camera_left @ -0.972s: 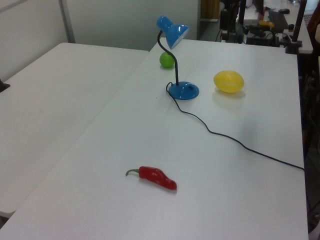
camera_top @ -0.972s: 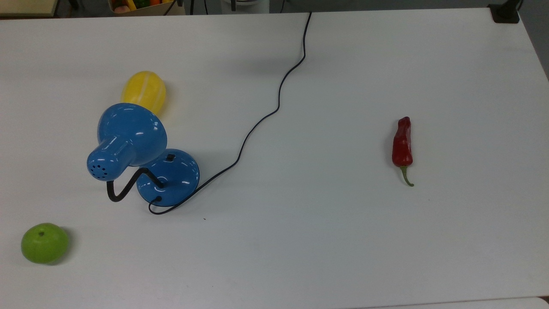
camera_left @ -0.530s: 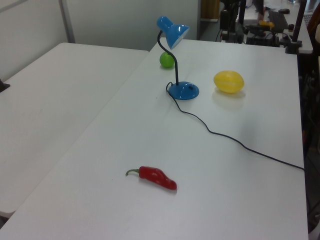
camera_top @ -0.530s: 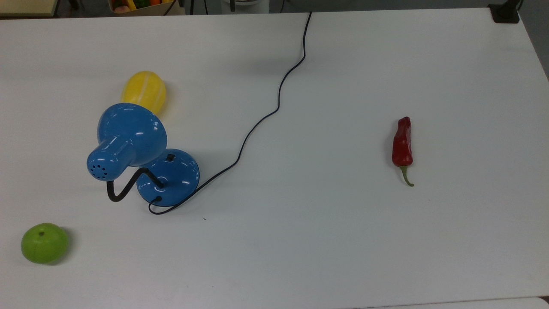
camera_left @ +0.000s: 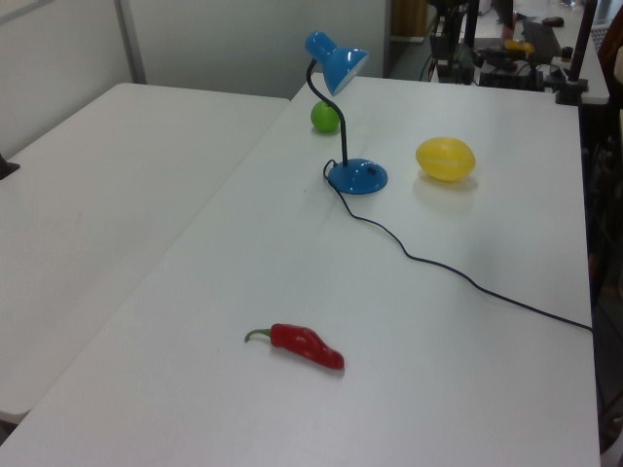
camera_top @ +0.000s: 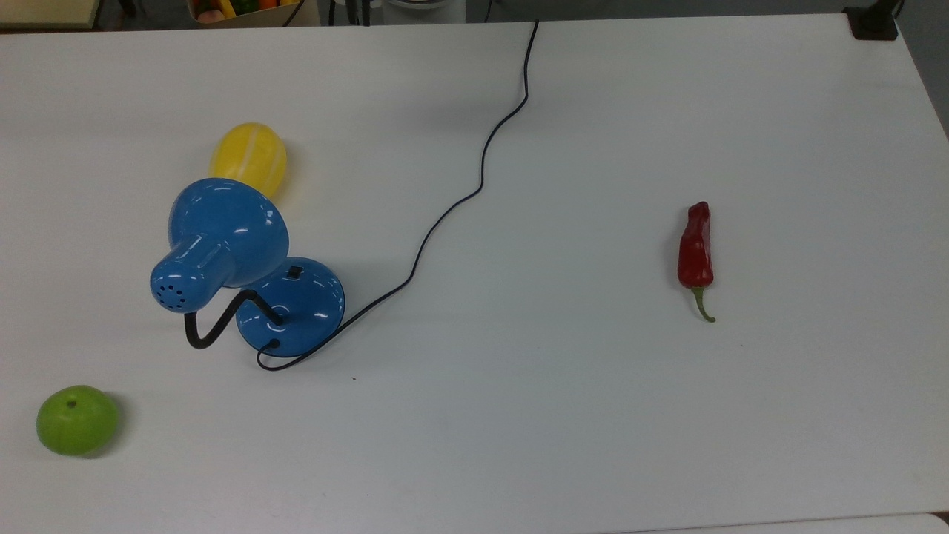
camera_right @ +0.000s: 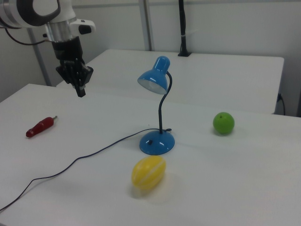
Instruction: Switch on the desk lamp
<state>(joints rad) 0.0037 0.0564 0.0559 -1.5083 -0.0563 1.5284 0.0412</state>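
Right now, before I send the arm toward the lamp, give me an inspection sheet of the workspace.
Surface: white table, bare apart from the items below.
Job's things: desk lamp upright, shade dark; black switch on its round base, nothing on it.
Clutter: yellow melon beside the base; green apple and red chili pepper, both apart from the lamp.
Grippers: gripper hangs above the table, clear of the lamp, fingers shut, holding nothing.
Cables: cord snakes from the base across the table and off its edge.
Surroundings: a second white table alongside.
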